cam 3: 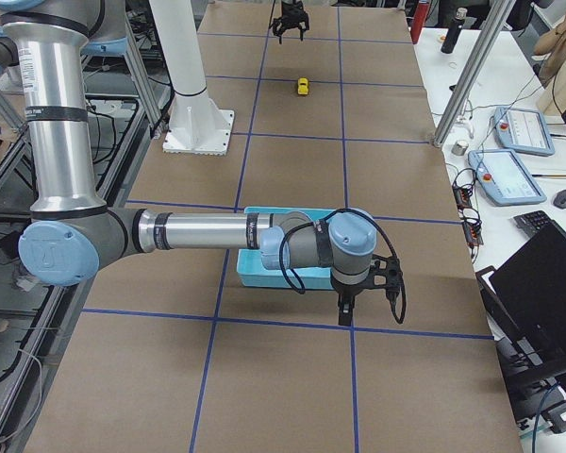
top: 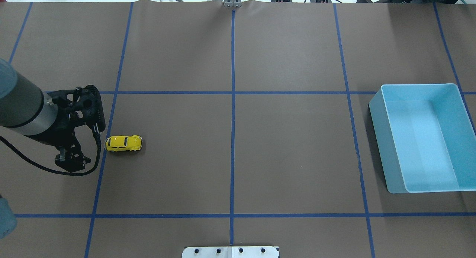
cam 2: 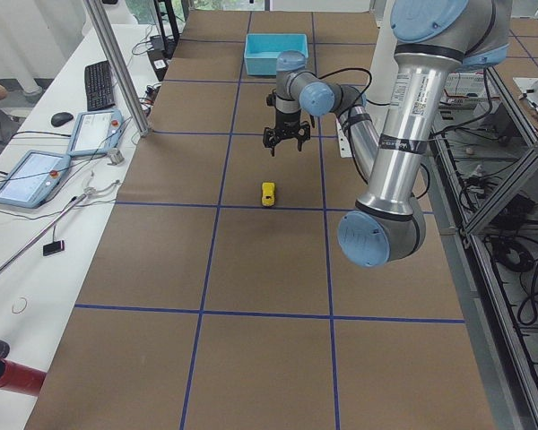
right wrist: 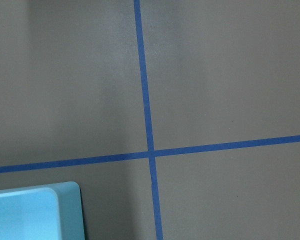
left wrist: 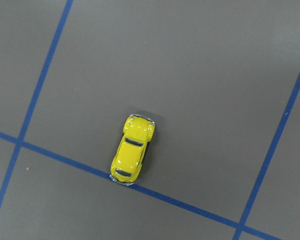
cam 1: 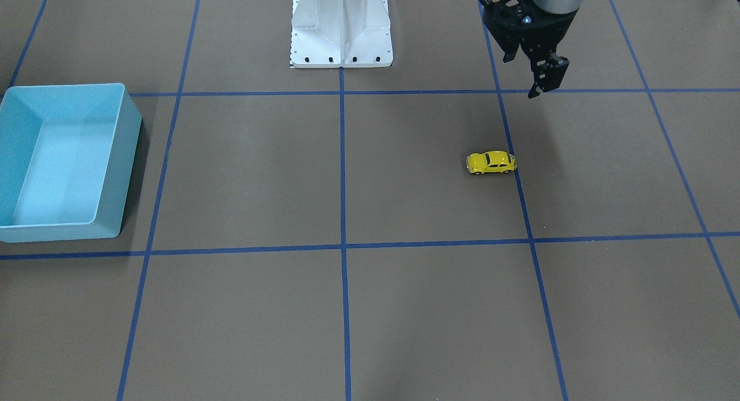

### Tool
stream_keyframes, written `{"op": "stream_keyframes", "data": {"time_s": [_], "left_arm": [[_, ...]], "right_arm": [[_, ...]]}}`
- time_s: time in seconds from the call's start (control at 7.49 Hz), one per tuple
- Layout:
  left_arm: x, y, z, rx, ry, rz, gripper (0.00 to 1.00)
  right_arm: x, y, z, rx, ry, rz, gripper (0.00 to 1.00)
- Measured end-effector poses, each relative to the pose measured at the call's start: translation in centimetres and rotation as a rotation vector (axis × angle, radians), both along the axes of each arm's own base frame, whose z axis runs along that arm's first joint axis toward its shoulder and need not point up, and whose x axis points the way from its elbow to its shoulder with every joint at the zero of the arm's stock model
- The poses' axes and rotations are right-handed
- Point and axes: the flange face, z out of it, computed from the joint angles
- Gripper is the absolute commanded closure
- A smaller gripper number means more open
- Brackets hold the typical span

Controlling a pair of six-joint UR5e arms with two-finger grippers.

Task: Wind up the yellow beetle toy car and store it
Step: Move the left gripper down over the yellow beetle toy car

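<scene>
1. Reaching for the yellow beetle toy car point(top: 124, 143) looks like the step in hand. The left gripper point(cam 2: 285, 141) hangs above the table point(top: 260, 157) with its jaws spread wide and nothing between them.
2. The car sits on its wheels, below the left gripper and a little ahead of it, toward the middle of the table. In the left wrist view it lies just under the picture's centre, with one end touching a blue tape line point(left wrist: 55, 155).
3. Before descending, shift the gripper forward until the car is centred under it.
4. The fingers appear to span the car's short axis, so keep that wrist angle and close on the two door sides, not on the nose and tail.
5. Come down low enough to catch the body beneath its widest bulge. The glossy rounded shell would probably slip out of a high pinch.
6. Close gently and leave the wheels on the table, since winding likely means dragging the car backward under light downward pressure.
7. The light-blue bin point(top: 375, 109) is well apart from the left gripper, at the far end of the table. It sits just beside the right gripper point(cam 3: 344, 316), and that gripper's jaws are spread wide.
</scene>
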Motion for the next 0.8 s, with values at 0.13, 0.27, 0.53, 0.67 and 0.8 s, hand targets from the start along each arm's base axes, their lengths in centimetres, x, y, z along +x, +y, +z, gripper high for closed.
{"op": "stream_keyframes", "data": {"time_s": [0.13,0.27,0.53,0.67,0.8], "left_arm": [[0.9,-0.5,0.2,0.027,-0.011,0.024,0.00],[1.9,-1.3,0.2,0.053,-0.023,0.038,0.00],[4.6,-3.3,0.7,0.091,-0.044,0.086,0.00],[6.0,-4.3,1.1,0.102,-0.045,0.105,0.00],[7.1,-5.2,1.7,0.108,-0.042,0.115,0.00]], "right_arm": [[0.0,0.0,0.0,0.000,-0.001,0.000,0.00],[0.0,0.0,0.0,0.000,-0.002,0.000,0.00],[0.0,0.0,0.0,0.000,-0.002,0.000,0.00],[0.0,0.0,0.0,0.001,0.000,0.000,0.00],[0.0,0.0,0.0,0.001,0.003,0.000,0.00]]}}
